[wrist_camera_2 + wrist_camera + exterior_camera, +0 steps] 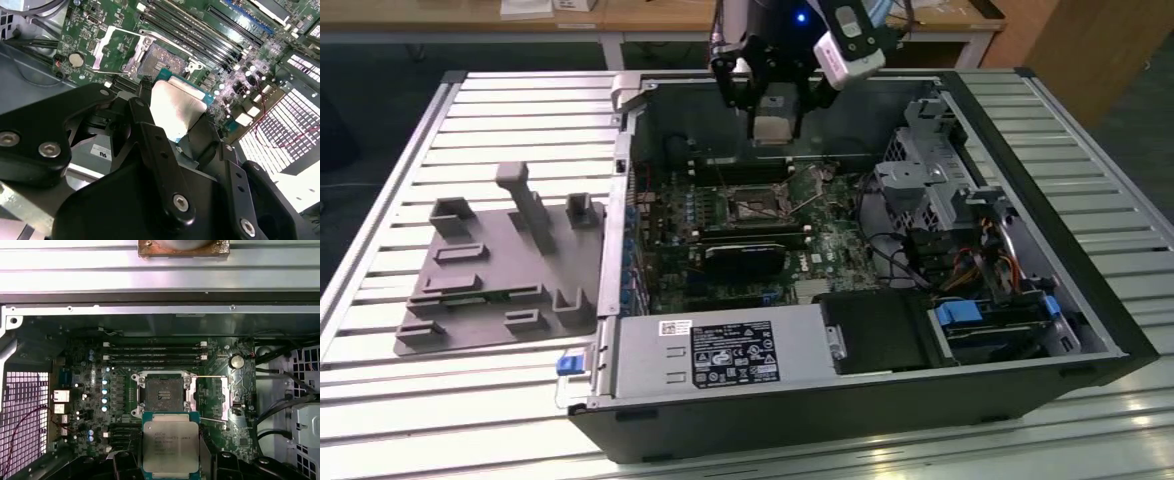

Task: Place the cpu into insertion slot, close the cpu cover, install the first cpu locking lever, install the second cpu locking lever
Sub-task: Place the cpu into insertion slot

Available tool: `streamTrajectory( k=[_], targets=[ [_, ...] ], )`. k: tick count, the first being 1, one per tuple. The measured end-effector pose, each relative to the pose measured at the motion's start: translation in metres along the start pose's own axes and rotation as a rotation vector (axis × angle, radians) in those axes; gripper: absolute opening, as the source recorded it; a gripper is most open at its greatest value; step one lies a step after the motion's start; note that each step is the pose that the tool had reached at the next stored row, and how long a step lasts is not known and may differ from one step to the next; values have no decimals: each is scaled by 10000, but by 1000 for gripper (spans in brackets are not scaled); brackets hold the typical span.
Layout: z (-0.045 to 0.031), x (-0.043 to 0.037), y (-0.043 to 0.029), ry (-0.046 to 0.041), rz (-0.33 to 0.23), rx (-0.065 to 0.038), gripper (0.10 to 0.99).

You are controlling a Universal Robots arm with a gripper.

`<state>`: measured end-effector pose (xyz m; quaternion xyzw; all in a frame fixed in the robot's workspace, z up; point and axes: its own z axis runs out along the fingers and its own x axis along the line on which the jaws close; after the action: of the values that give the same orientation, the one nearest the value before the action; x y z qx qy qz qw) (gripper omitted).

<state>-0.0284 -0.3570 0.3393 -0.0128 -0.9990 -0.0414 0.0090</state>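
Note:
My gripper (pixel 774 122) hangs over the far side of the open computer case, shut on the cpu (pixel 774 128), a small silvery square chip. In both wrist views the cpu (pixel 176 105) (pixel 170 446) sits flat between the black fingers (pixel 145 100), held above the green motherboard (pixel 90 405) and clear of it. The insertion slot (pixel 161 392) (pixel 167 56) (pixel 754 208) lies bare, a dark square with a silver rim. Beside it the cpu cover (pixel 222 400) (pixel 102 50) is swung open. Two thin locking levers (pixel 210 376) stand loose by the cover.
A black card (pixel 747 262) lies on the board below the socket. A silver power supply (pixel 720 355) fills the case's near side, and a drive cage (pixel 934 190) with cables is at the exterior view's right. A grey fixture (pixel 494 270) rests on the slatted table (pixel 400 420).

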Motion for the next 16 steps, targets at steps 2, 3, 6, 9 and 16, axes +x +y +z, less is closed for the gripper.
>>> streamTrajectory(
  k=[2, 3, 6, 9, 16],
  targets=[
    [36, -1, -3, 0, 0, 1, 537],
    [55, -1, -4, 0, 0, 3, 537],
    [109, -2, -6, 0, 0, 2, 537],
    [163, -3, -6, 0, 0, 2, 537],
    [292, -5, -2, 0, 1, 2, 537]
  ],
)
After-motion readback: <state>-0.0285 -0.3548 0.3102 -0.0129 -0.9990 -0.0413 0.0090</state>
